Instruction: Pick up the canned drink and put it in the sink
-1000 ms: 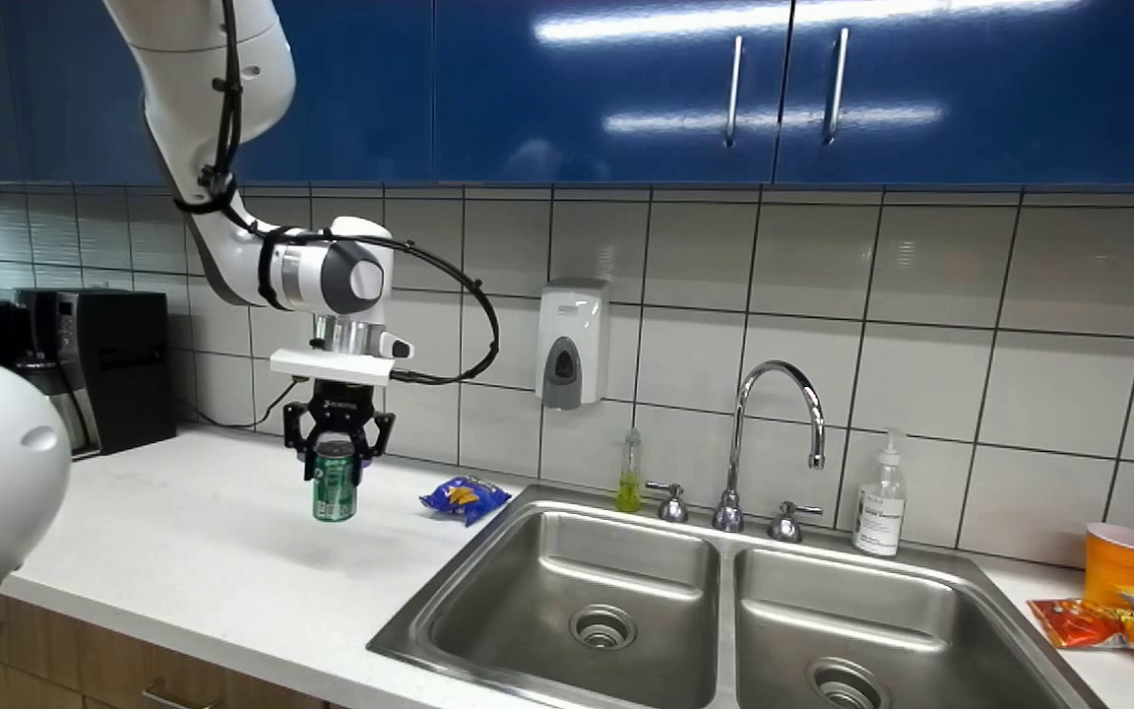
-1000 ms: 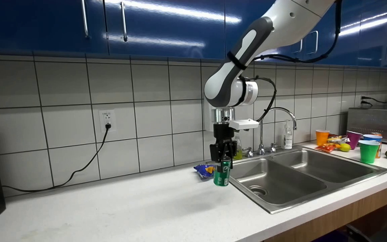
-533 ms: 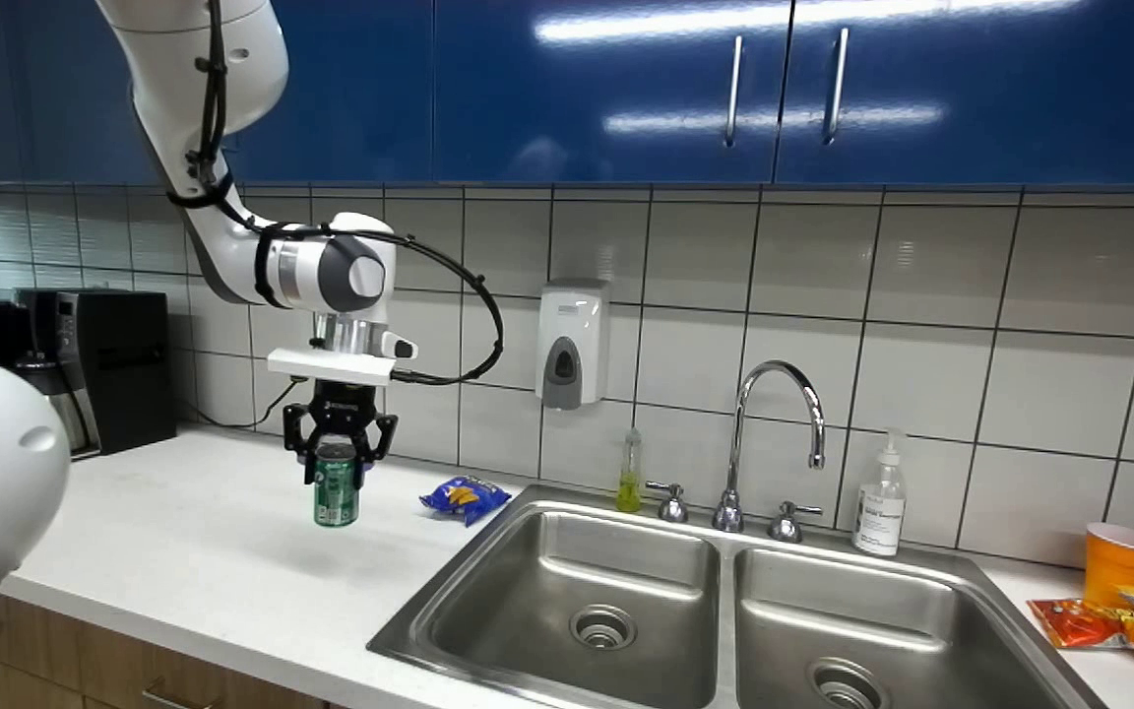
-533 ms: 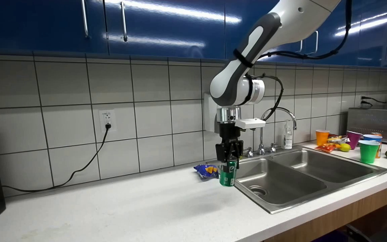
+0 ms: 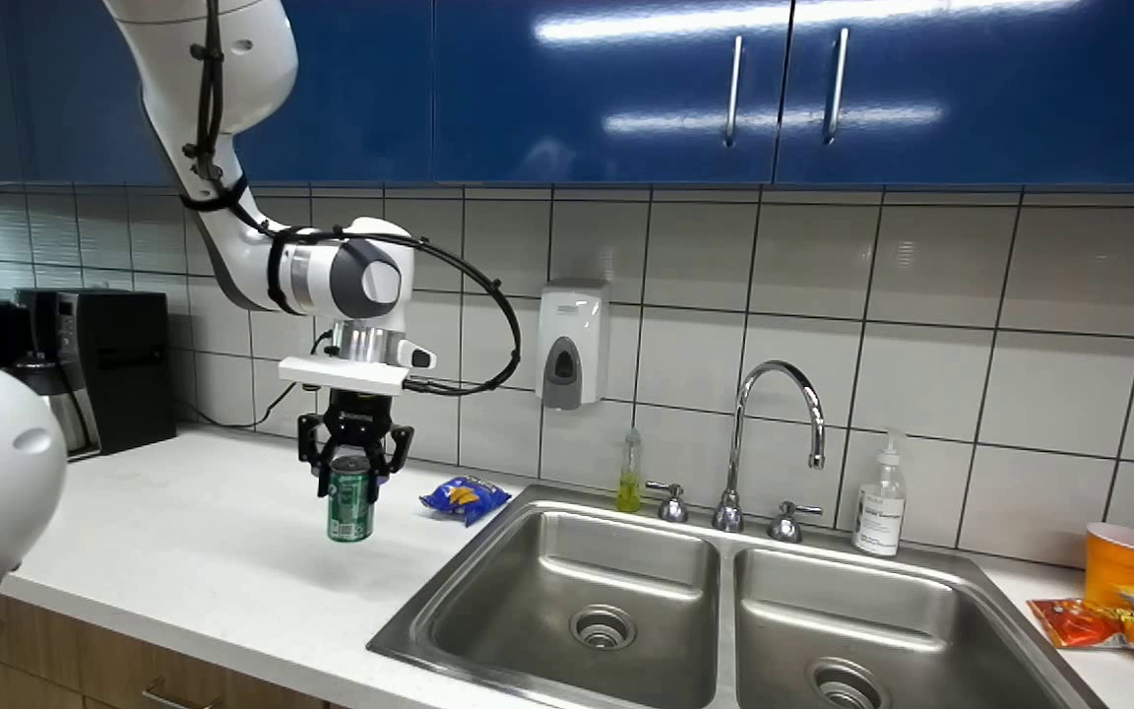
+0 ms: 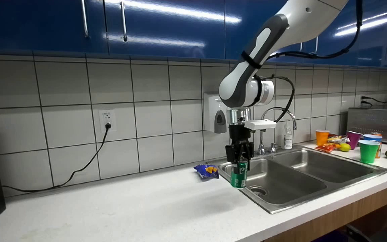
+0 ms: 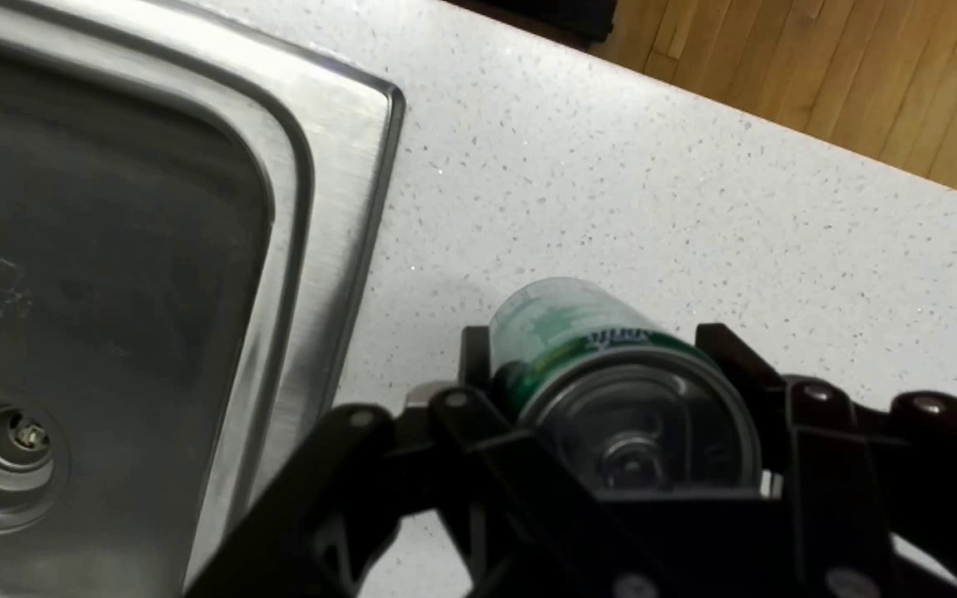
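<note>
In an exterior view: gripper (image 5: 348, 484) clenched on can (image 5: 349, 519) from above, prob. so it sets down upright. In an exterior view: can over cntr (image 6: 113, 211), nr sink (image 6: 294, 181), prob. held high to clear it. Wrist view: jaws flank can; sink beside, not under.

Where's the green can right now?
The green can is held in the gripper, left of the blue packet in an exterior view. The wrist view shows it above the counter, right of the sink.
</note>
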Tool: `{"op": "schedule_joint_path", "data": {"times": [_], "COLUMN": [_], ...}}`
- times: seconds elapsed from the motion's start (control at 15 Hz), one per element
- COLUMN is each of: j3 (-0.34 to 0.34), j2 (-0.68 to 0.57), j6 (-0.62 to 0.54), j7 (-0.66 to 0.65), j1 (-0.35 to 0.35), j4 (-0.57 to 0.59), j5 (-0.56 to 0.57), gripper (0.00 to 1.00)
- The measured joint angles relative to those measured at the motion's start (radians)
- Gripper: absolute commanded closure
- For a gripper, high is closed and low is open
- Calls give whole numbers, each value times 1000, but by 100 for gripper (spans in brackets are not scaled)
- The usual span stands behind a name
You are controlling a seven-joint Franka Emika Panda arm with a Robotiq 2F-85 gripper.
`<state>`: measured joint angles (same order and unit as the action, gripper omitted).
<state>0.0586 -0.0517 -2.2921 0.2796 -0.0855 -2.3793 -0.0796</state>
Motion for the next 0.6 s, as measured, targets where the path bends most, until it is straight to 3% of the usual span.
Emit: {"op": "schedule_joint_path", "data": {"times": [0.6], "j3": [-63], "j2": [2], "j6": [0], "j7": [-27], "j1": [45], "j4": [-53], "j5": [16], "gripper": [62]}}
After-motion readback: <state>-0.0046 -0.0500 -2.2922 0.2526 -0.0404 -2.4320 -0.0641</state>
